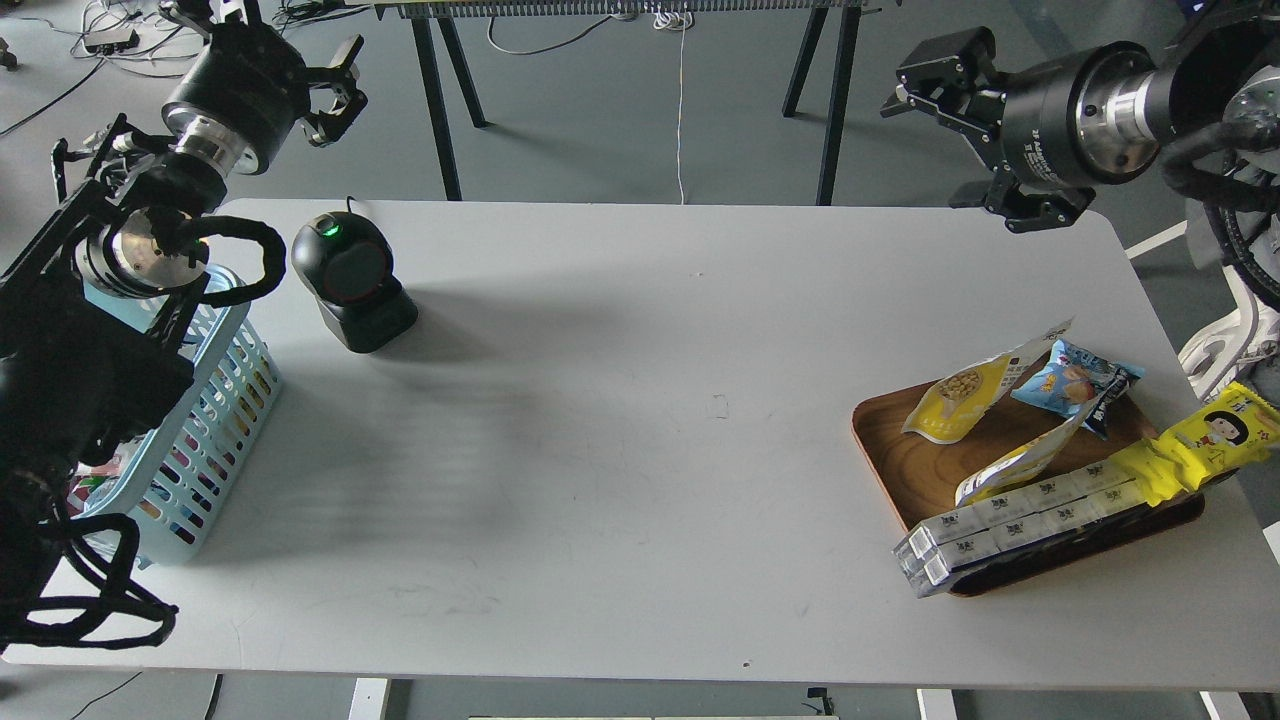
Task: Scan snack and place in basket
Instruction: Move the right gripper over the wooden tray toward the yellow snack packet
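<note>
Far left, the blue basket (215, 420) sits half behind the left arm, whose gripper (335, 90) at upper left is spread open, holding nothing. Black scanner (352, 280) beside it. Right gripper (985, 140) at upper right, open and empty too. Snack pouch (965, 395) lies on the wooden tray (890, 440), lower right.

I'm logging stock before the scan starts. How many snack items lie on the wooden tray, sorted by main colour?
Yellow: 3, the bean pouch, a second pouch and the long wrapper
Blue: 1, the small packet
White: 1, the long box pack
Total: 5
</note>
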Action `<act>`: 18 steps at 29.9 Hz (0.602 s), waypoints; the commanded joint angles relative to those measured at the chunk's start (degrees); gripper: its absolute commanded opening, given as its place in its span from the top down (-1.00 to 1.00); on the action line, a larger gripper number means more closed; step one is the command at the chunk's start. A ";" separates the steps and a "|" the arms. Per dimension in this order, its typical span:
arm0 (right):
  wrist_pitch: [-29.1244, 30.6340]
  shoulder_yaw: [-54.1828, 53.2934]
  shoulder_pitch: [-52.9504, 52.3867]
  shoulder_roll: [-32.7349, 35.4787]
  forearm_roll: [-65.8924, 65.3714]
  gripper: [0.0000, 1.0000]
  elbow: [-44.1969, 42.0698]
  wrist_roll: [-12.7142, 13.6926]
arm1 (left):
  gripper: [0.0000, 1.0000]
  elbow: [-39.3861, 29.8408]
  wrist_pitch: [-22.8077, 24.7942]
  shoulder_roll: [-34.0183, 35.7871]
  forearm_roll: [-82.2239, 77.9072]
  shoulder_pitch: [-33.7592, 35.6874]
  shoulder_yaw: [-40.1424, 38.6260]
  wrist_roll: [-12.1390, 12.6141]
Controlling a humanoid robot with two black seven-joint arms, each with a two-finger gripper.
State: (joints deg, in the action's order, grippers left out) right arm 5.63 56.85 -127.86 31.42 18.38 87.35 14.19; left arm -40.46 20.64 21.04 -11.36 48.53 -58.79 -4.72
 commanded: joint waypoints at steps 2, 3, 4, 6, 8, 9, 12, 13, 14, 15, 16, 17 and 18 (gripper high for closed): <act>-0.70 4.94 -2.92 -7.07 0.96 -0.98 1.94 1.19 | -1.00 0.03 0.11 0.23 0.03 -0.01 -0.09 -0.64; -1.40 5.46 -2.92 -7.77 1.31 -0.98 2.47 1.63 | -1.00 0.03 0.19 0.23 0.03 -0.10 -0.09 -0.64; -2.19 5.90 -2.92 -8.22 1.75 -0.98 2.91 2.15 | -1.00 0.03 0.19 0.31 0.03 -0.10 -0.09 -0.64; -3.78 6.61 -2.84 -8.13 3.15 -0.98 3.70 2.86 | -1.00 -0.15 0.37 0.31 0.37 -0.10 -0.35 -0.64; -4.75 6.87 -2.57 -7.70 5.17 -0.98 4.75 2.86 | -1.00 -0.15 0.46 0.31 0.73 -0.19 -1.06 -0.64; -5.36 6.96 -2.57 -7.26 6.48 -0.98 5.28 2.86 | -1.00 -0.15 0.46 0.31 0.90 -0.19 -1.32 -0.55; -6.24 6.96 -2.57 -3.92 9.39 -0.98 6.43 2.86 | -1.00 -0.15 0.63 0.31 0.90 -0.27 -1.32 -0.55; -6.24 6.96 -2.57 -2.70 10.27 -0.98 6.78 2.86 | -1.00 -0.15 0.63 0.31 0.99 -0.27 -1.32 -0.55; -6.59 6.96 -2.57 -1.64 10.97 -0.98 7.04 2.86 | -1.00 -0.15 0.63 0.31 0.90 -0.27 -1.32 -0.55; -7.38 7.05 -2.57 -0.50 11.94 -0.98 7.22 2.86 | -1.00 -0.15 0.63 0.31 0.99 -0.27 -1.32 -0.55; -8.17 7.05 -2.31 0.56 12.73 -0.98 7.31 2.86 | -1.00 -0.15 0.63 0.40 0.99 -0.27 -1.41 -0.55; -9.05 7.05 -1.87 1.79 13.08 -0.98 7.31 2.86 | -1.00 -0.15 0.63 0.40 0.99 -0.27 -1.32 -0.55; -9.58 7.05 -1.17 2.50 13.17 -0.98 7.31 2.95 | -1.00 -0.15 0.63 0.40 0.99 -0.27 -1.32 -0.55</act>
State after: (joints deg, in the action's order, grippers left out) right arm -2.09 63.88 -130.18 31.14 30.32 94.48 17.05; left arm -40.61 21.27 21.39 -10.39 48.26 -60.14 -5.30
